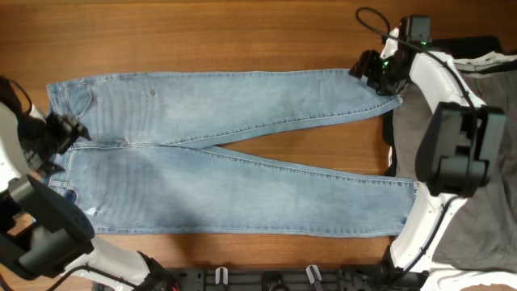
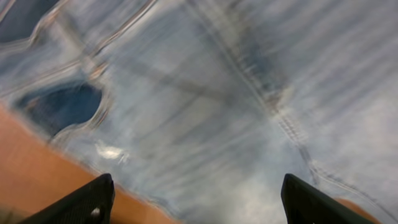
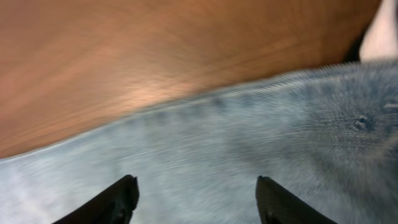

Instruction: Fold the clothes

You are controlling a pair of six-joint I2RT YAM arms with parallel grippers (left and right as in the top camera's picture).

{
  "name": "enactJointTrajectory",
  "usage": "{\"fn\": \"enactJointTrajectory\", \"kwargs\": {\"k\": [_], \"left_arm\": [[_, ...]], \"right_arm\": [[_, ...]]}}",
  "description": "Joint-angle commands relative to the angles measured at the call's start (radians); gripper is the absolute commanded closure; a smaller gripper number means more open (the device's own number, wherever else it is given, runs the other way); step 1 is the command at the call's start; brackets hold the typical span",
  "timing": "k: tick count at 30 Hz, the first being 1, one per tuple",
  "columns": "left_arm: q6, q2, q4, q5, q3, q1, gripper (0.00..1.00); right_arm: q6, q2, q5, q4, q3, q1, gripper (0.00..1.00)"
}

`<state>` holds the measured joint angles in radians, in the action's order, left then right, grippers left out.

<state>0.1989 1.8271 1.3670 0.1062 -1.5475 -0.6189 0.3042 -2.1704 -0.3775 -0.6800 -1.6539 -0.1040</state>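
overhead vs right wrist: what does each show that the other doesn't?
Only overhead: the full jeans laid flat, legs spread apart, the left gripper at the waist, a grey cloth at the right edge. Only right wrist: the right gripper seen close up, open over blurred denim, nothing between its fingers. Both: the jeans and the table.

The left pincer (image 1: 65, 132) points downward, its black fingers (image 2: 87, 202) spread wide. The right pincer (image 1: 373, 73) also stands parted, its white arm (image 1: 440, 81) bent behind it.
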Motion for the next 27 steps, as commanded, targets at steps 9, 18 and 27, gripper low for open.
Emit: {"fn": "enactJointTrajectory", "kwargs": {"k": [9, 18, 27], "left_arm": [[0.095, -0.008, -0.05, -0.094, 0.074, -0.488, 0.21], [-0.088, -0.008, -0.534, 0.019, 0.435, -0.523, 0.43], [-0.096, 0.013, -0.648, -0.011, 0.498, -0.523, 0.51]], "right_arm": [[-0.015, 0.42, -0.072, -0.373, -0.046, -0.005, 0.32], [-0.016, 0.405, -0.063, -0.485, 0.041, 0.007, 0.26], [-0.013, 0.405, -0.003, -0.491, 0.201, 0.007, 0.26]]}}
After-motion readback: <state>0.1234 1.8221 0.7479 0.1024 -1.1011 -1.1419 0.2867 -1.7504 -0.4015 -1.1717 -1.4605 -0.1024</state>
